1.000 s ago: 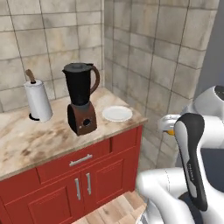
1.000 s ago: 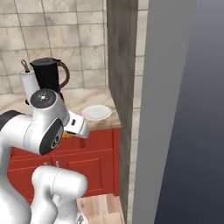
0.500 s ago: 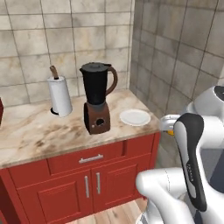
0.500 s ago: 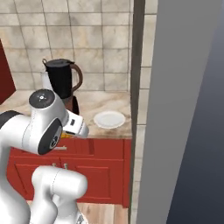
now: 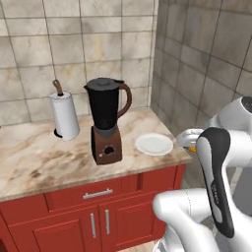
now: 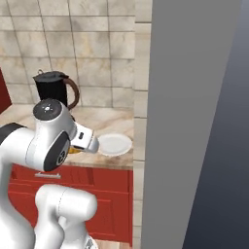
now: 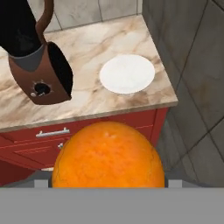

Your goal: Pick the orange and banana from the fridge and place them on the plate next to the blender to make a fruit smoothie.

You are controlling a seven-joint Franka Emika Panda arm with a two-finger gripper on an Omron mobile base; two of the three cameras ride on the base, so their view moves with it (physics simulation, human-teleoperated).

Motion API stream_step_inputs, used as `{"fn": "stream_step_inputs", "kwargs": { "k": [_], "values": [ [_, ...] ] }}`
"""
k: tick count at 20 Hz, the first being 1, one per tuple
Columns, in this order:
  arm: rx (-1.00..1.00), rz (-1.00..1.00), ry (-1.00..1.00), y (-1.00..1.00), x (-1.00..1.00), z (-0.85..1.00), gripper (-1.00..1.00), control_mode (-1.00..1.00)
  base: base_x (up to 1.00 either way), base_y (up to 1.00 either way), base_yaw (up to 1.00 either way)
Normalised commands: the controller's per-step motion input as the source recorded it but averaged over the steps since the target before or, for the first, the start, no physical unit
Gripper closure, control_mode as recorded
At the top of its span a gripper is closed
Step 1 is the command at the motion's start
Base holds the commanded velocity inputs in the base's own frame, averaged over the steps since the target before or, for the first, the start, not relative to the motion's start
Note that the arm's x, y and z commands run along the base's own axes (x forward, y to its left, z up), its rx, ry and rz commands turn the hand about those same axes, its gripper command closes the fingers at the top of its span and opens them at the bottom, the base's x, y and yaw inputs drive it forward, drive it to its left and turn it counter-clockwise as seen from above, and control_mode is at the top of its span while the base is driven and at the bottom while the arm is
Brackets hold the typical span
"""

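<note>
The orange [image 7: 108,155] looms large and close in the hand view, with my gripper [image 5: 191,141] shut on it; a sliver of the orange [image 5: 194,147] shows at the hand. It hangs off the counter's right front corner, above the floor. The white plate [image 5: 154,144] [image 7: 127,73] [image 6: 114,144] lies bare on the marble counter, just right of the blender [image 5: 106,123] [image 7: 37,61] [image 6: 54,88]. A tall grey wall face rises at the right. The banana is out of view.
A white paper-towel roll [image 5: 65,115] stands left of the blender. Red cabinet doors and a drawer [image 5: 98,206] run under the marble counter [image 5: 44,162]. A tiled wall [image 5: 197,74] closes the counter's right end beside the plate.
The base has driven, so the whole picture has shifted: blender and plate now sit further right in both base views. The arm keeps its pose, with the orange still gripped.
</note>
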Motion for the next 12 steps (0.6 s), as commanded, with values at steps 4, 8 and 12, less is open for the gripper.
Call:
{"fn": "stream_step_inputs", "kwargs": {
  "k": [4,8,12],
  "values": [
    [-0.11,0.00,0.05,0.04,0.83,-0.06,1.00,-1.00,0.00,0.00,0.00],
    [-0.08,0.00,0.11,0.00,0.90,-0.19,1.00,-1.00,0.00,0.00,0.00],
    [-0.05,0.00,0.15,-0.04,0.89,-0.27,1.00,-1.00,0.00,0.00,0.00]
  ]
}}
